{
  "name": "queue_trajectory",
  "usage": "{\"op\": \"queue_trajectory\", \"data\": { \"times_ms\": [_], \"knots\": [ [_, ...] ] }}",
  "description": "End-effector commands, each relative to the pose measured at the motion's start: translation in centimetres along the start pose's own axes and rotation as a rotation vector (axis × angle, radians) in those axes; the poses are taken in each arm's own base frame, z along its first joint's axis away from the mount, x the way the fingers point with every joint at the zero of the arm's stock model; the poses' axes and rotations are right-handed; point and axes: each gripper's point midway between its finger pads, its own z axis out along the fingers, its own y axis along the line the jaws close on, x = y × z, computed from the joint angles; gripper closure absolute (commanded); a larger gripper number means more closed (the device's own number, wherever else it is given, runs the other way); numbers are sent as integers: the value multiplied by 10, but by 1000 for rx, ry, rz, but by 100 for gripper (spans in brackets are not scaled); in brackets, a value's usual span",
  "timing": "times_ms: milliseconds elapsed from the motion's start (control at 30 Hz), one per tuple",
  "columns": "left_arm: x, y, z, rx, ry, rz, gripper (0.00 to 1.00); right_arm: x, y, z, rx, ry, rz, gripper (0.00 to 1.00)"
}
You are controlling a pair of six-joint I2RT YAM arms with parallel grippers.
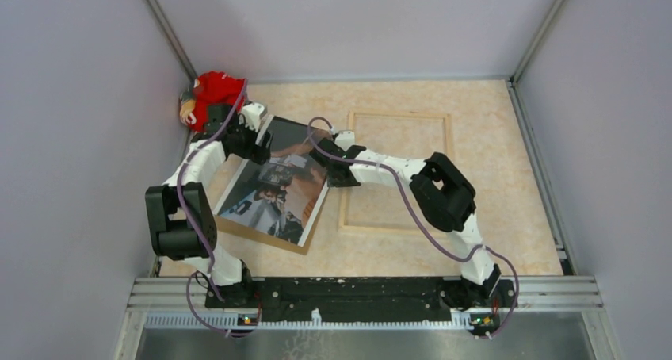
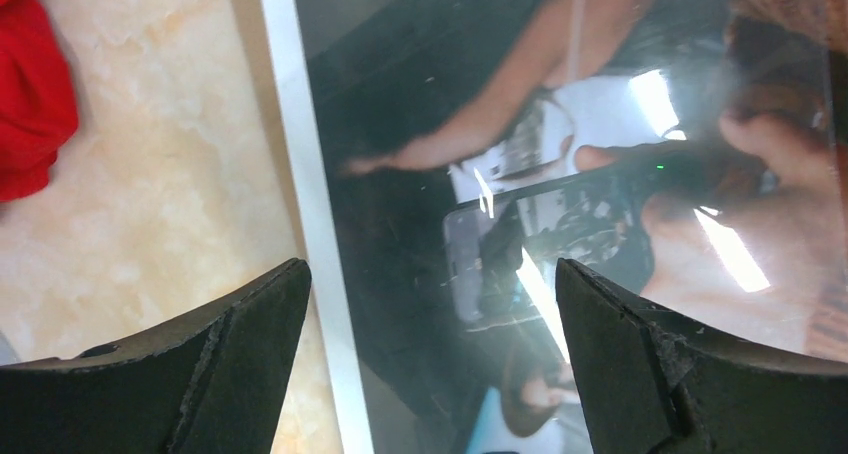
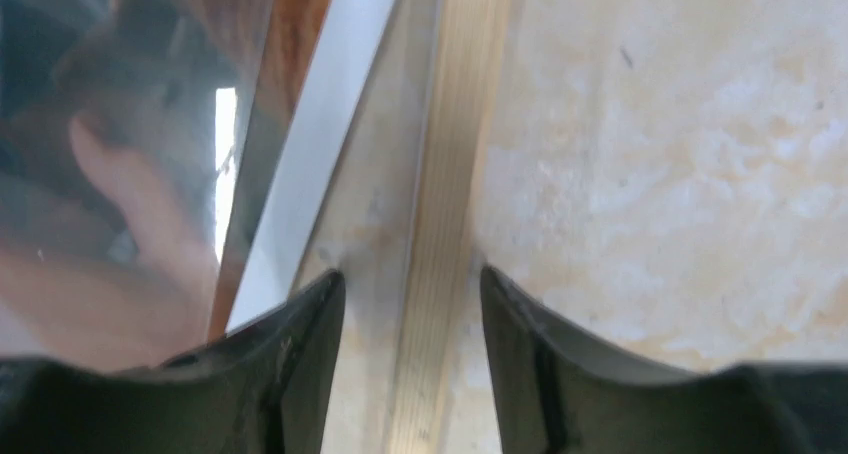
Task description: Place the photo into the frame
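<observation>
On table [image 1: 507,217]: photo [image 1: 273,187] flat atop backing board [image 1: 253,236], left of frame [image 1: 400,115] — glossy, likely floppy, slippery; pinch white border. Over its edge, left gripper [image 2: 432,274] spread wide — right gripper [image 3: 412,279] half-parted, astride frame rail.

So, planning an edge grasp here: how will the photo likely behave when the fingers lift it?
The photo shows glare streaks, so probably slippery. Large and thin, it will likely bow if lifted by one edge. Lying flat on the backing board, its edge may be hard to catch.
</observation>
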Motion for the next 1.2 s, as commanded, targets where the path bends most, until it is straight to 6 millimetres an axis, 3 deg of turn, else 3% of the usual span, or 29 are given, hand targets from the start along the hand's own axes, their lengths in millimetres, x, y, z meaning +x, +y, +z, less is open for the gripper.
{"op": "queue_trajectory", "data": {
  "times_ms": [0, 167, 433, 800, 900, 1167],
  "knots": [
    [2, 22, -8, -74, -15, 20, 1, -2, -21, -13, 31, -33, 39, 54],
    [31, 22, 2, -63, 53, 38, 1, -1, -54, -20, 40, -50, 119, 66],
    [44, 17, 3, -63, 71, 38, 2, 7, -79, -21, 74, -45, 160, 67],
    [30, 17, 1, -50, 47, 18, 2, 1, -53, -12, 19, -25, 217, 68],
    [25, 16, -2, -44, 32, 21, 2, -3, -54, -10, 48, -32, 277, 72],
    [20, 17, -6, -47, 24, 30, 2, -1, -58, -5, 88, -39, 289, 72]
  ]
}}
